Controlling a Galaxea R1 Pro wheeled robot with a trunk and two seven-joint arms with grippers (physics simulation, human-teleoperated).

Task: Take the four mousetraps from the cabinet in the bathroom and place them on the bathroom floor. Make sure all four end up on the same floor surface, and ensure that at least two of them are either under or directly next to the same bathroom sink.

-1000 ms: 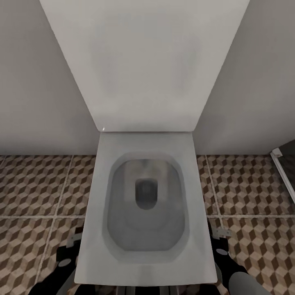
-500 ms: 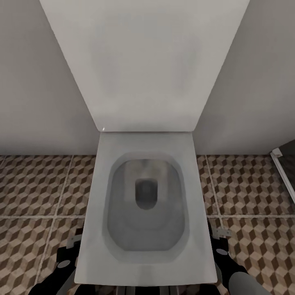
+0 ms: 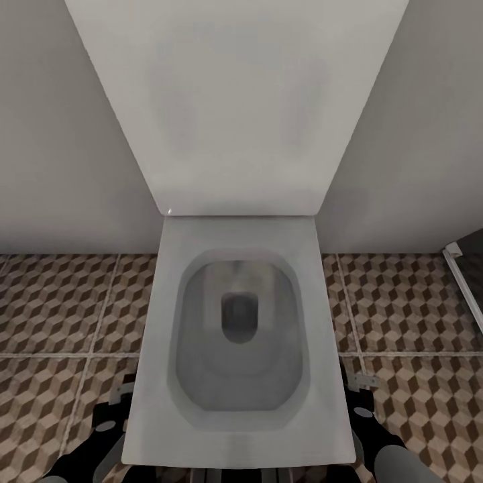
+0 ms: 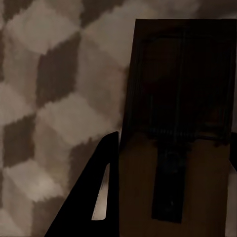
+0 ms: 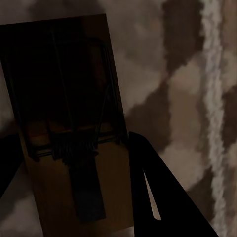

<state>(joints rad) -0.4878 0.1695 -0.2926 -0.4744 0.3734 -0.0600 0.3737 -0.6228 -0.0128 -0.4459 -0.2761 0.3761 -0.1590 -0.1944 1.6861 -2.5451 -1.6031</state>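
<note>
Each wrist view has one mousetrap in it, a flat brown board with wire parts, close above the cube-patterned bathroom floor. My left gripper is shut on a mousetrap, its dark fingers pressed to the board's long edges. My right gripper is shut on another mousetrap above the floor, near a pale grout line. In the head view the left gripper and right gripper hang low on either side of a toilet. The cabinet and the sink are out of view.
A white toilet with its lid raised stands straight ahead against a pale wall, between my two arms. Patterned floor stretches to both sides of it. A dark panel with a white frame edge stands at the far right.
In the head view my left arm has shifted a little at the lower left corner. The toilet, the floor and the right arm look the same.
</note>
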